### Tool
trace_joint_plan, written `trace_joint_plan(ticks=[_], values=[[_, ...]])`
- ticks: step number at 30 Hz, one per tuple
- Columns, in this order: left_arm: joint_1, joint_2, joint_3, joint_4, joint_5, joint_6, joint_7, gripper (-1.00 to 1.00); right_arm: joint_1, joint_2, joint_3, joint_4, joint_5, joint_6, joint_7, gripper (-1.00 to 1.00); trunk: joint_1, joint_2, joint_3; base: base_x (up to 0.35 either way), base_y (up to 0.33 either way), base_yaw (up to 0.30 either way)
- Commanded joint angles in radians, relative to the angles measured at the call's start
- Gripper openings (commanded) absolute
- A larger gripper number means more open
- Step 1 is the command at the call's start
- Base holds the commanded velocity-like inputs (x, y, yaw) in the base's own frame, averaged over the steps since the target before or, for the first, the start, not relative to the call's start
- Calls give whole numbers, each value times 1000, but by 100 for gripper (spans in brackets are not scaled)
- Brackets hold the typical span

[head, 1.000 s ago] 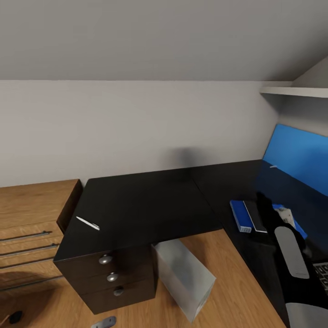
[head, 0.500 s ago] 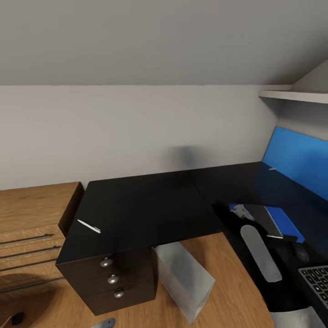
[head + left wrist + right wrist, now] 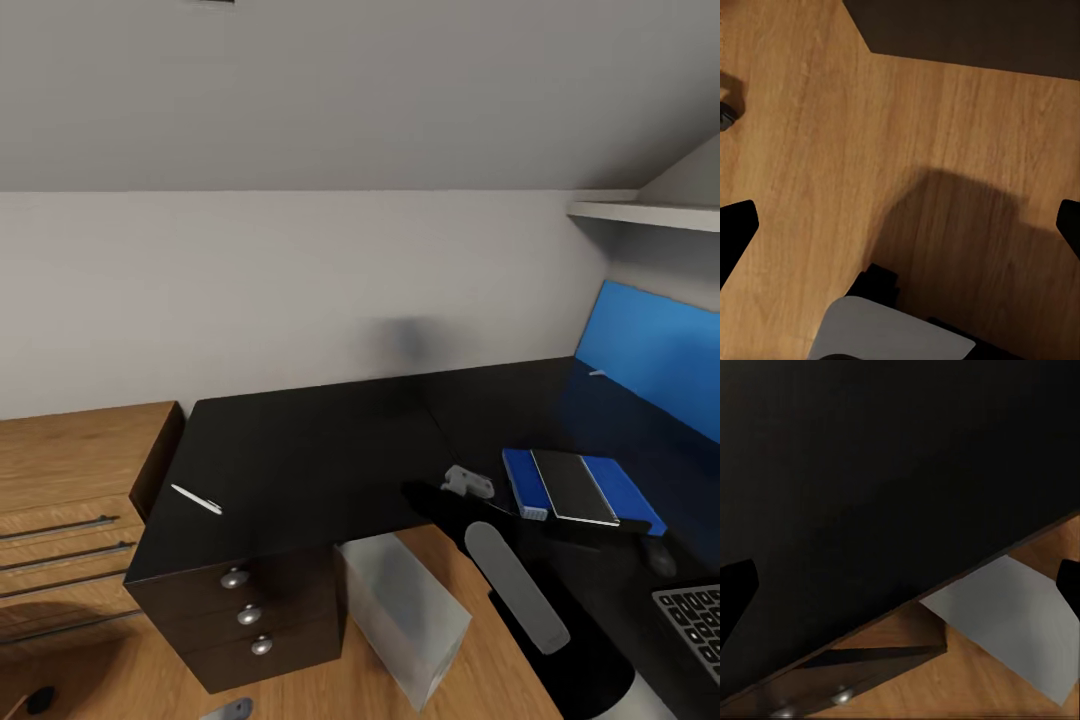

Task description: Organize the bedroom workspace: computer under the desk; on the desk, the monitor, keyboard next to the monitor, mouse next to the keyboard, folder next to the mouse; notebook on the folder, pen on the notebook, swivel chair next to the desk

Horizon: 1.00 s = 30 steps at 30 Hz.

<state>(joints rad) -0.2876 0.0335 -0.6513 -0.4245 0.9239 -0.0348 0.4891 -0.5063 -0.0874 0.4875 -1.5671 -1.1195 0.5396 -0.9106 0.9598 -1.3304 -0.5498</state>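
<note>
The black L-shaped counter (image 3: 310, 440) stands against the white wall, with three drawers with round silver knobs (image 3: 247, 614) at its left end and the light-grey computer (image 3: 405, 615) on the wooden floor beside them. A white pen (image 3: 196, 498) lies near the counter's left edge. On the right part, a dark notebook (image 3: 572, 486) rests on the blue folder (image 3: 625, 492), and the keyboard (image 3: 692, 622) shows at the lower right corner.
</note>
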Motion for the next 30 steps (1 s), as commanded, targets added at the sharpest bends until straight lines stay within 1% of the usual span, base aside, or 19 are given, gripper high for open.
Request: trace_joint_plan(ticks=[1,6,14,17,18,21,23,24,27,30], values=[[-1,1,-8,-2,10,-4,6,100,-1,0,3,-1,-5,4,-9,100,0,-1,-1,0,0,0],[-1,2,-7,-2,10,-4,6,100,-1,5,11,-2,-5,7,-15,100,0,-1,-3,0,0,56],[-1,2,-8,-2,10,-4,6,100,-1,23,17,0,-3,9,-21,100,0,-1,-10,0,0,199],[-1,2,-8,-2,10,-4,6,100,-1,25,33,1,-2,9,-28,100,0,-1,-12,0,0,232],[-1,2,-8,-2,10,-4,6,100,-1,25,47,1,-1,9,-34,100,0,-1,-13,0,0,234],[-1,2,-8,-2,10,-4,6,100,-1,26,66,1,1,9,-46,100,0,-1,-16,0,0,234],[-1,2,-8,-2,10,-4,6,100,-1,27,78,1,8,10,-58,100,0,-1,-17,0,0,235],[-1,2,-8,-2,10,-4,6,100,-1,36,86,1,36,10,-68,100,0,-1,-18,0,0,235],[-1,2,-8,-2,10,-4,6,100,-1,41,89,1,63,10,-71,100,0,-1,-21,0,0,235],[-1,2,-8,-2,10,-4,6,100,-1,44,91,0,78,10,-72,100,0,-1,-24,0,0,235]])
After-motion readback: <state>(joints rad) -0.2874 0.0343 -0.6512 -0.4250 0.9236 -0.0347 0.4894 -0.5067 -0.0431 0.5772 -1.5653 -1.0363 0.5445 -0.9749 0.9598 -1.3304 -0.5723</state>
